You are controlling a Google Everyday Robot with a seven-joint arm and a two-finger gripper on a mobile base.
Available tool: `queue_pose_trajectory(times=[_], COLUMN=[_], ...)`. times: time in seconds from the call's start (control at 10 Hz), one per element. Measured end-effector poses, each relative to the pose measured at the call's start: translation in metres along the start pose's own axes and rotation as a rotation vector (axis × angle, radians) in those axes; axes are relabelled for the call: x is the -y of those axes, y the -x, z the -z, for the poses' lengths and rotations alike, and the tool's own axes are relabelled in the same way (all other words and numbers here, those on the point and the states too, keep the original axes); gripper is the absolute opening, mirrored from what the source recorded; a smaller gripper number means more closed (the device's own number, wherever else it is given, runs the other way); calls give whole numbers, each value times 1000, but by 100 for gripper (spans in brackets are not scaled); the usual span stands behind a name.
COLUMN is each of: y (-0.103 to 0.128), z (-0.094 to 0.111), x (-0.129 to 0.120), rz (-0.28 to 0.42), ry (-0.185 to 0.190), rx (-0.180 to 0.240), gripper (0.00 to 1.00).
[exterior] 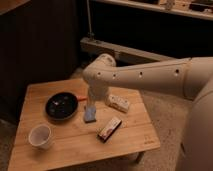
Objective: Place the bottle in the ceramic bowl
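While the gripper [93, 102] is held spread & empty just over the blue-grey block [90, 115], it should be moved to the bottle [118, 103], laid flat on the table [140, 140] nearby, jaws set across its body, approx. mid-length.

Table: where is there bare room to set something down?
Free: the front edge between white cup and dark box, and the right front corner. Crowded: the middle, where the gripper hangs above the blue-grey block, between ceramic bowl and bottle.
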Motion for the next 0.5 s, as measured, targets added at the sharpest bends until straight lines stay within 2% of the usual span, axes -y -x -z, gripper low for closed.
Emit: queue_pose_trajectory(times=[0.2,0.3,0.4,0.5], y=[32,43,66,75], z=[8,10,12,13], x=[32,44,70,85], rz=[62,99,170,194], ry=[-8,-7,11,22], rx=[84,110,151,165], gripper=[65,65,65,65])
